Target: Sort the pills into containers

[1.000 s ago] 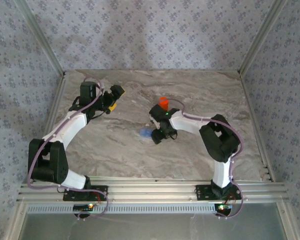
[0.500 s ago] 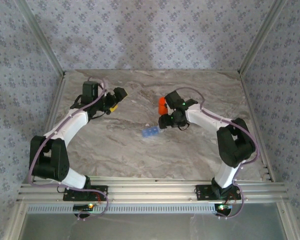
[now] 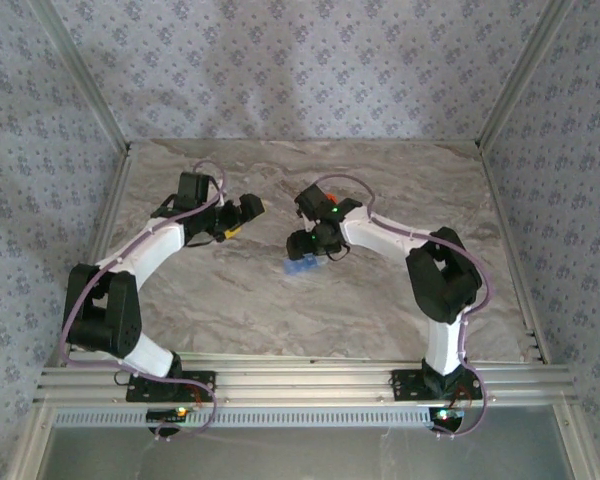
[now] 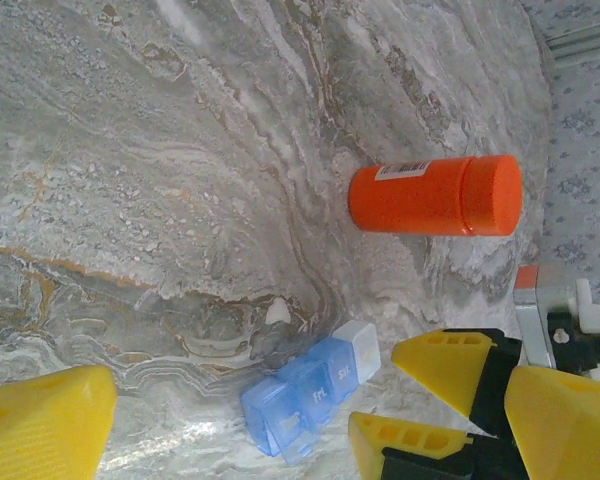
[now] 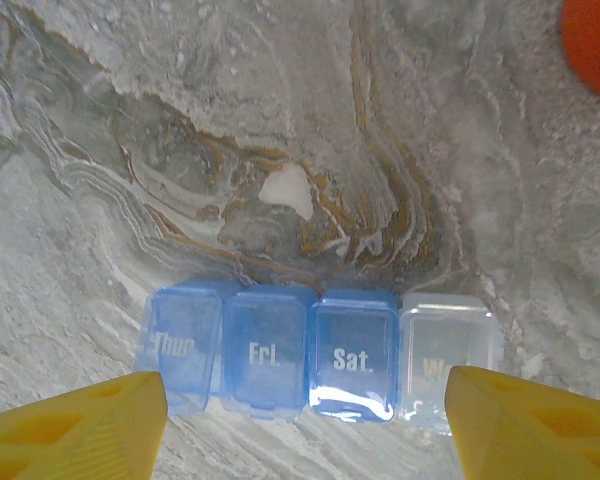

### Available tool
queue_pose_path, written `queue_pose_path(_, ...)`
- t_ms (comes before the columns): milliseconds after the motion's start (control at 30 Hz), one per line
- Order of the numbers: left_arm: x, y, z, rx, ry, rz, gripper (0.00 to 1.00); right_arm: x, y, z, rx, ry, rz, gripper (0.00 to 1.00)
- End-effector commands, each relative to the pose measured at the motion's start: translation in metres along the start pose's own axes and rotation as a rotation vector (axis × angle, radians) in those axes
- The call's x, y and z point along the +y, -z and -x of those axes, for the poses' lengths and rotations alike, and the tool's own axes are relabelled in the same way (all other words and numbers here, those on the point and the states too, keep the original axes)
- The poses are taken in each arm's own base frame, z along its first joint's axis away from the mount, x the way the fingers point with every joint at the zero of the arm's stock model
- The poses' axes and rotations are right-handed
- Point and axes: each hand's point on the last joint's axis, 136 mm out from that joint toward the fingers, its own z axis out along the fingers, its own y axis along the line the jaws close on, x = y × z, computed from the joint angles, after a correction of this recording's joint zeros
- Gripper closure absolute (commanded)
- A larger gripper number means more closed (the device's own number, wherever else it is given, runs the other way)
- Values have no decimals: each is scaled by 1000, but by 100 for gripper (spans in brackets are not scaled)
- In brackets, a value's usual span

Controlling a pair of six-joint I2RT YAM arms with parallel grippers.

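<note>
The pale blue translucent container [image 5: 270, 350] is a strip of day compartments lying flat on the marble [image 3: 300, 267]. My right gripper [image 5: 306, 400] hovers over it, open, one yellow finger at each end and neither touching. A small white patch in the marble lies just beyond the strip [image 4: 277, 312]. The orange container [image 4: 435, 195], cap on, is further back [image 5: 595, 45]. My left gripper [image 4: 305, 430] is open and empty, pointing at the strip [image 4: 310, 395] from the left [image 3: 250, 208]. The right gripper [image 3: 302, 243] sits mid-table.
The marble table [image 3: 230, 300] is walled by patterned panels on three sides with aluminium rails at the near edge [image 3: 300, 385]. The two grippers are close together near the table's middle. Open marble lies in front and to the right.
The right gripper swung from beside the orange container back over the blue strip and its fingers spread a little. The left gripper moved right toward the middle.
</note>
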Motion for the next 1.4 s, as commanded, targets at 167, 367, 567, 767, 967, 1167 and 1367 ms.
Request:
queue_pose_path(167, 6, -2, -6, 12, -7, 17, 1, -15, 0, -8, 40, 52, -95, 25)
queue_pose_path(367, 6, -5, -7, 16, -6, 18, 1, -17, -8, -15, 61, 64, -101, 25)
queue_pose_path(567, 6, -6, -8, 18, -6, 21, 1, -21, -29, -30, 122, 72, -115, 26)
queue_pose_path(767, 4, -7, -10, 22, -14, 19, 1, -33, -43, -41, 161, 59, -143, 27)
queue_pose_path(967, 7, -8, -18, 62, -67, 48, 0, -34, -43, -41, 162, 53, -135, 28)
queue_pose_path(1167, 15, -6, -35, 126, -188, 122, 1, -30, -36, -36, 148, 50, -115, 27)
queue_pose_path(1367, 17, -8, -63, 219, -375, 211, 1, -32, -36, -38, 159, 42, -105, 28)
